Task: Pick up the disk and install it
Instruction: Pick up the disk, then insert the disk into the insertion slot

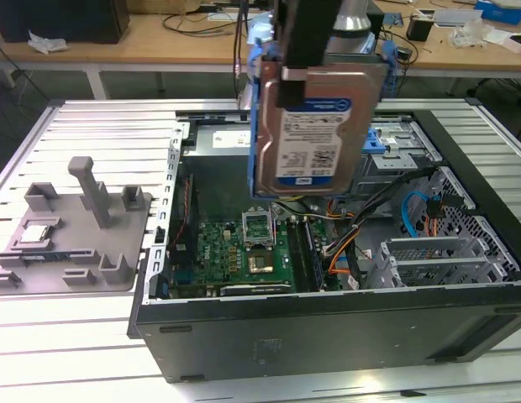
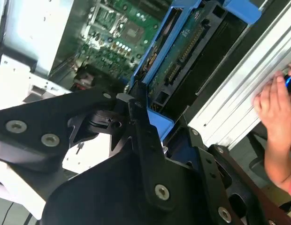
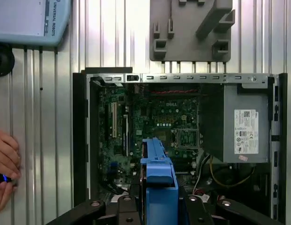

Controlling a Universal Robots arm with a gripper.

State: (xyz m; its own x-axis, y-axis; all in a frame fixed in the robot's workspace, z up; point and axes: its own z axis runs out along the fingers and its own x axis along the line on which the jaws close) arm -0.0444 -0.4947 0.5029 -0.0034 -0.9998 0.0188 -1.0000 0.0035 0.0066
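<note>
We see the gripper (image 1: 296, 77) clamped on the blue-railed hard drive (image 1: 315, 138), holding it upright above the open computer case (image 1: 328, 336).

The disk (image 1: 318, 126) — silver, blue-railed, white-and-blue label — hangs upright in the air; above the open case (image 1: 328, 327).

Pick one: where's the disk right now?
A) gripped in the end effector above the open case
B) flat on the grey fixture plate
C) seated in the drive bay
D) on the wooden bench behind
A: the disk hangs upright, clamped in the end effector, above the open computer case and well clear of the grey fixture plate.
</note>
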